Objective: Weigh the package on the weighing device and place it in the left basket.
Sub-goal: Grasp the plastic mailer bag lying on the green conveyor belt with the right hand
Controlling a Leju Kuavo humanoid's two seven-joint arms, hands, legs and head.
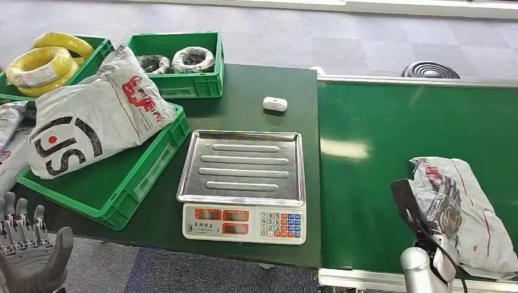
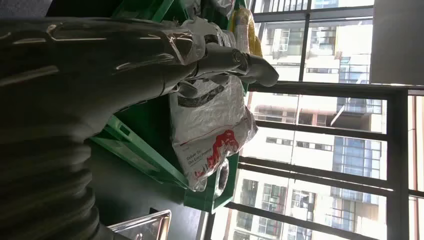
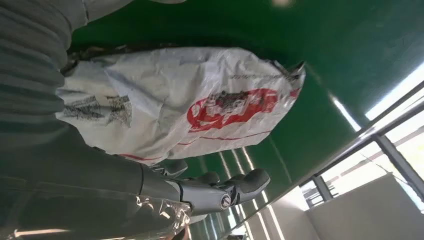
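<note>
A grey plastic package with red print lies on the green conveyor belt at the right. My right hand hovers at its left side, fingers stretched out along the bag, not closed around it. The scale stands mid-table with its steel pan bare. To its left sits the left green basket, which holds a big grey package leaning on its far rim. At the lower left, below the table edge, my left hand is open with fingers up. The left wrist view shows that hand before the basket's package.
Two green crates stand at the back left, one with yellow wire coils, one with dark cable coils. A small white object lies behind the scale. More grey bags lie at the far left edge. A black ribbed disc sits beyond the belt.
</note>
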